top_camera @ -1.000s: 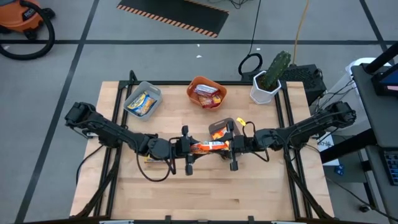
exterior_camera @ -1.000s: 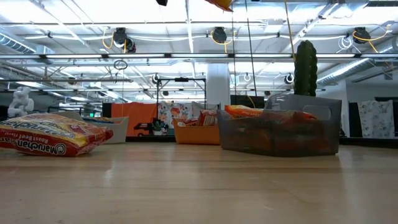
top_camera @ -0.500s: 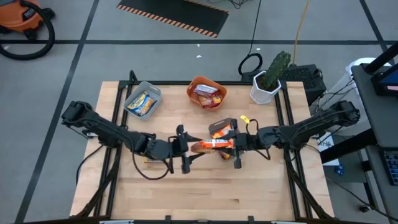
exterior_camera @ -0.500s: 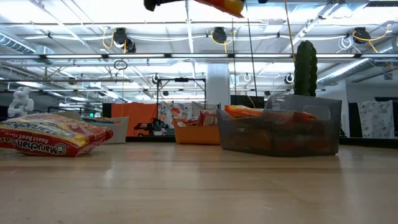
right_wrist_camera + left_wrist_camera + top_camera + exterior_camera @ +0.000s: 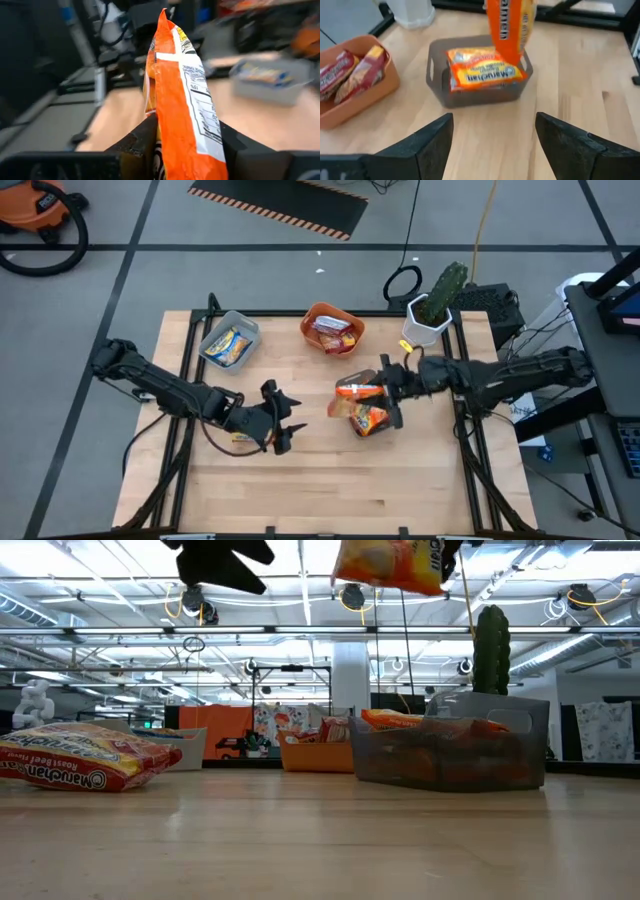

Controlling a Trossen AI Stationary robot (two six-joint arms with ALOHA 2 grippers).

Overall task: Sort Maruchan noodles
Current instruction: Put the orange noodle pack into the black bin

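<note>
Right tool [image 5: 185,145] clamps an orange packet [image 5: 180,90]; overhead and left wrist views show left tool [image 5: 283,423] apart.

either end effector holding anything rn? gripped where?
Right end effector holds an orange noodle packet by one narrow end, so it hangs over the grey tray. Left end effector is open, holding nothing.

I can read "Maruchan" and "Roast Beef Flavor" on the red packet [image 5: 85,760] lying on the tabletop [image 5: 320,840], and "Maruchan" on the orange packet [image 5: 487,74] in the grey tray [image 5: 437,82].
</note>
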